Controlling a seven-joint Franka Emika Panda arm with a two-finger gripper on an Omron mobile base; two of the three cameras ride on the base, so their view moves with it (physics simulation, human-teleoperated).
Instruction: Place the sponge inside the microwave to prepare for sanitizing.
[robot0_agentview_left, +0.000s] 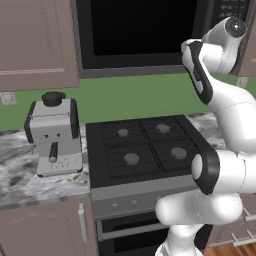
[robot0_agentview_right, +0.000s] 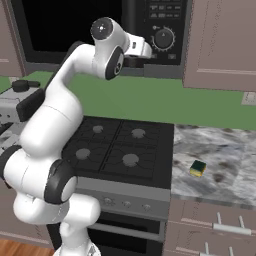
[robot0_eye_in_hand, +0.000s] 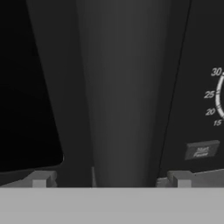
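Microwave mounted high above the stove, between brown wall cabinets; black glass door shut. Control panel on its right side, with round knob and rows of buttons above it.

Arm raised from the base, elbow bent, wrist reaching up to the microwave front. Gripper level with the lower edge of the door, just left of the knob panel, at the vertical door handle. In the hand view, two finger tips set well apart at the bottom, one on each side of the grey handle bar; handle standing in the gap between them. Pincer spread, not pinching anything. Contact with the handle: cannot tell. Dial numerals 15 to 30 and a small button visible to the right of the handle in that view.

Sponge lying flat on the marbled counter to the right of the stove, near the stove edge, green layer up, yellow side facing out. Well apart from the gripper and well below the microwave.

Four-burner stove top black, oven front below with knobs. Coffee machine standing on the counter left of the stove, black cap on top. Green wall behind.
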